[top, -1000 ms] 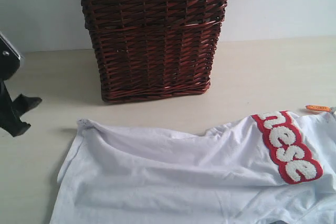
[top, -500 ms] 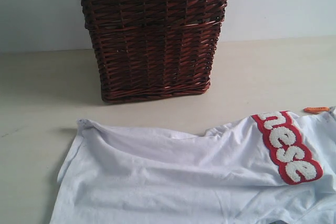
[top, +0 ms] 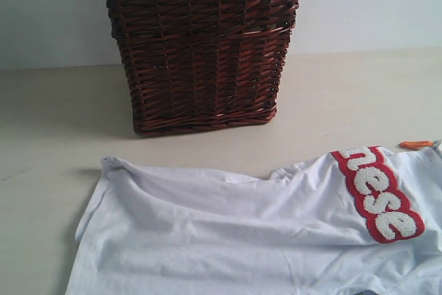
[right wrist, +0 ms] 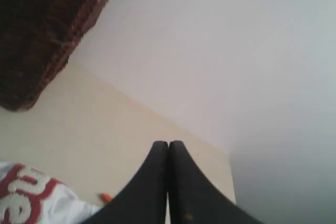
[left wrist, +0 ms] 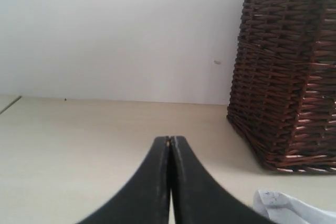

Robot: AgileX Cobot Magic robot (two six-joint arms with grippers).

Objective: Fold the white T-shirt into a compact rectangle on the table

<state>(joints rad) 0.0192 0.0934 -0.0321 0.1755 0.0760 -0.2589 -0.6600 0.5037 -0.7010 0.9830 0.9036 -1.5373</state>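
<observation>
One white T-shirt (top: 235, 233) lies rumpled on the table (top: 55, 122) before one wicker basket (top: 200, 53), unmoved; the arm seen at the left edge a second ago is gone. The left gripper (left wrist: 169, 140) and right gripper (right wrist: 168, 144) are clenched, empty

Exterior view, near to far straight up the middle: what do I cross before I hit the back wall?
white T-shirt → bare strip of the table → brown wicker basket → pale wall
</observation>
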